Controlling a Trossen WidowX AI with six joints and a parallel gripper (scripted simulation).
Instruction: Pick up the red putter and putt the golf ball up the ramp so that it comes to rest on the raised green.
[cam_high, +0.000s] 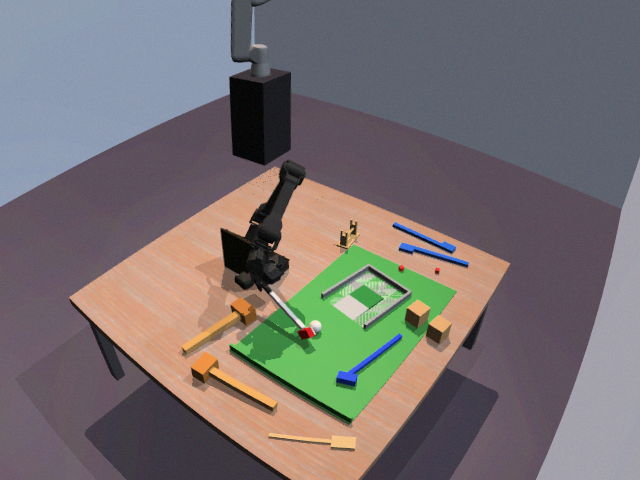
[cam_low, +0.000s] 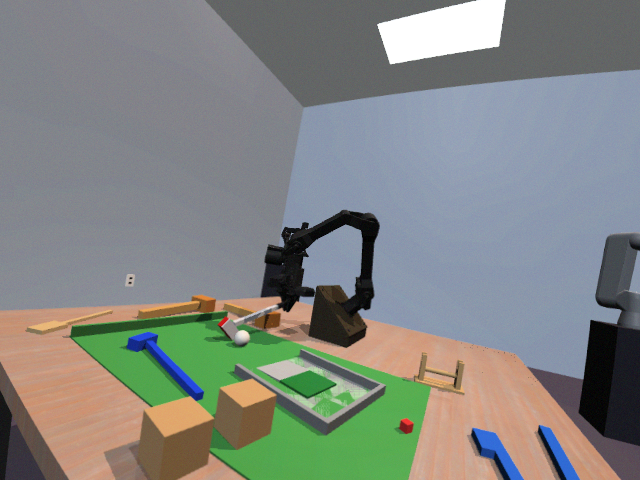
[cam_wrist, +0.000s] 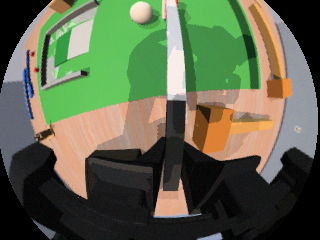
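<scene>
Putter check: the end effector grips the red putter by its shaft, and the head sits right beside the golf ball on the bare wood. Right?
Not quite. The red putter head and golf ball are on the green mat, not bare wood, as the top view shows. The end effector does grip the shaft.
</scene>
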